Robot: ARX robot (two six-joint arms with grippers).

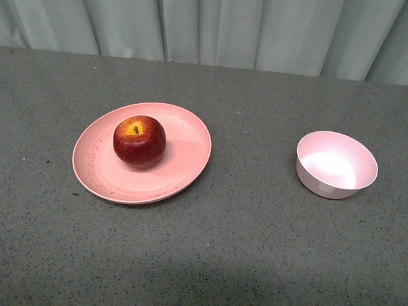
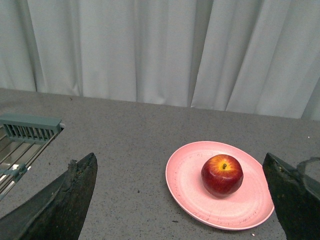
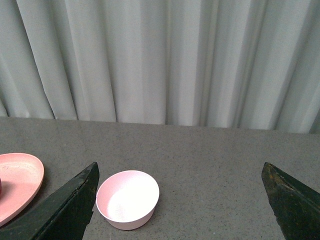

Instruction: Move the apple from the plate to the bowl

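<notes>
The dark red apple (image 1: 139, 141) with a yellow patch round its stem sits on the salmon-pink plate (image 1: 185, 156) at the table's left. The pale pink bowl (image 1: 336, 164) stands empty at the right. Neither gripper shows in the front view. In the left wrist view my left gripper (image 2: 180, 200) is open and empty, back from the plate (image 2: 190, 185), with the apple (image 2: 222, 175) ahead between its fingers. In the right wrist view my right gripper (image 3: 180, 200) is open and empty, with the bowl (image 3: 127, 199) ahead near one finger and the plate's edge (image 3: 20, 180) to the side.
A grey speckled table (image 1: 242, 242) carries everything. Pale curtains (image 1: 210, 29) hang behind its far edge. In the left wrist view a metal rack with a grey-green grille (image 2: 30, 127) sits at the table's side.
</notes>
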